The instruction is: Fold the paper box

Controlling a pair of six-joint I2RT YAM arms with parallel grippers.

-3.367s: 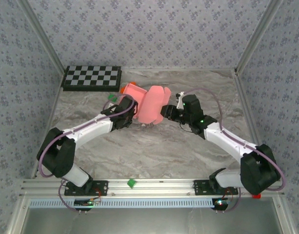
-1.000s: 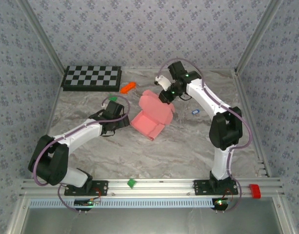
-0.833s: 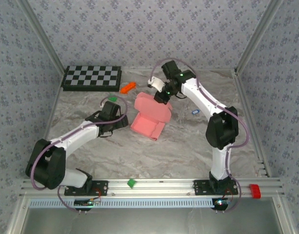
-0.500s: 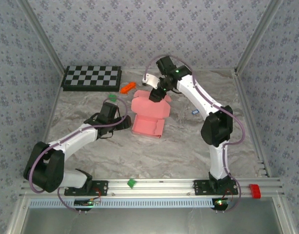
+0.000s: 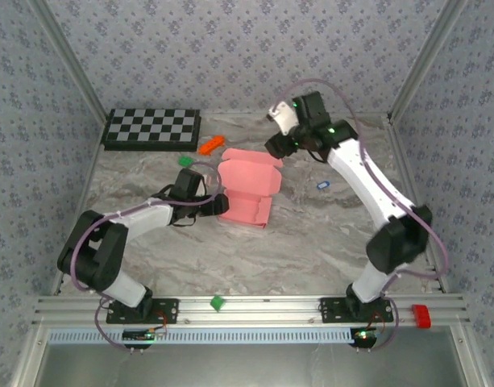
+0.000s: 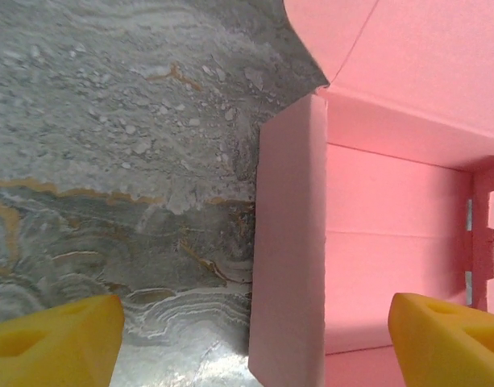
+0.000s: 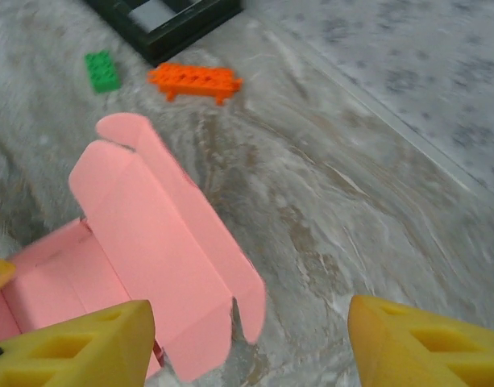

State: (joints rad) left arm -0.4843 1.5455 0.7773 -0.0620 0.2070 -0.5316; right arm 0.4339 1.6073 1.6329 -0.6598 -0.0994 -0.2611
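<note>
Left hand (image 6: 248,345) is spread wide and holds nothing. Its fingers straddle the 9 o'clock side wall (image 6: 288,242) of the paper box (image 5: 247,193), one over the counter (image 5: 311,242), one over the tray floor. Can't tell if either touches card. Right hand (image 7: 248,345) is also wide open and empty, hovering off the box's 1 o'clock corner, above the lid (image 7: 162,242).

Box sits near counter centre, a touch toward 12 o'clock. Tray walls stand up; lid is open, hinged on the 12 o'clock edge and leaning back. My read: tray is formed, closing the lid is the step in hand.

How I'd do it:
- Left hand pinches that 9 o'clock wall low and gently. It's thin card, so clamp only enough to stop sliding; the marbled counter looks slick.
- Right hand goes behind the lid at 12 o'clock and sweeps it toward 6 o'clock with a finger flat, not the tip, to avoid creasing the panel.
- Rounded ear tabs on the lid's ends should go inside the side walls. Release the wall before the ear arrives, or it jams.
- Front flap tucks inside the 6 o'clock wall last.

Orange block (image 5: 210,145) and green block (image 5: 184,161) lie at the box's 10–11 o'clock, apart from it; keep the sweep off them.
</note>
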